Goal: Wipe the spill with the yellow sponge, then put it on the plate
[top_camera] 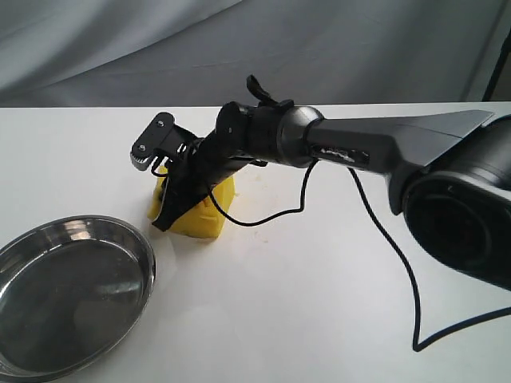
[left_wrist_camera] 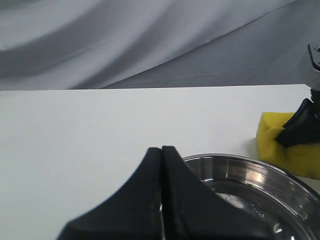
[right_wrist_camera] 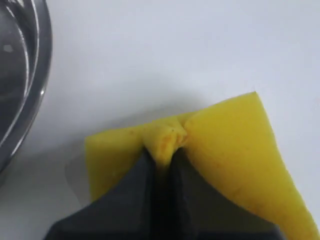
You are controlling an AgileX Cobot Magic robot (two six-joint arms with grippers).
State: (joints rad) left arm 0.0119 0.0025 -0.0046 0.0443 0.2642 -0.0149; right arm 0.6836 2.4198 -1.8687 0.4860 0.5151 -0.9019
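Observation:
The yellow sponge (top_camera: pixel 204 214) rests on the white table, just right of the plate (top_camera: pixel 48 351). My right gripper (top_camera: pixel 169 214) reaches across from the right and is shut on the sponge (right_wrist_camera: pixel 225 150), pinching a fold of foam between its fingers (right_wrist_camera: pixel 127 200). The sponge (left_wrist_camera: pixel 287 147) also shows in the left wrist view beyond the plate's rim (left_wrist_camera: pixel 250 165). My left gripper (left_wrist_camera: pixel 162 150) is shut on nothing, hanging near the plate's edge. No spill is visible; only a faint yellowish mark (top_camera: pixel 257 190) lies on the table beside the sponge.
A black cable (top_camera: pixel 375 231) trails from the right arm (top_camera: pixel 383 144) across the table to the front right. A grey cloth backdrop (top_camera: pixel 239 48) hangs behind the table's far edge.

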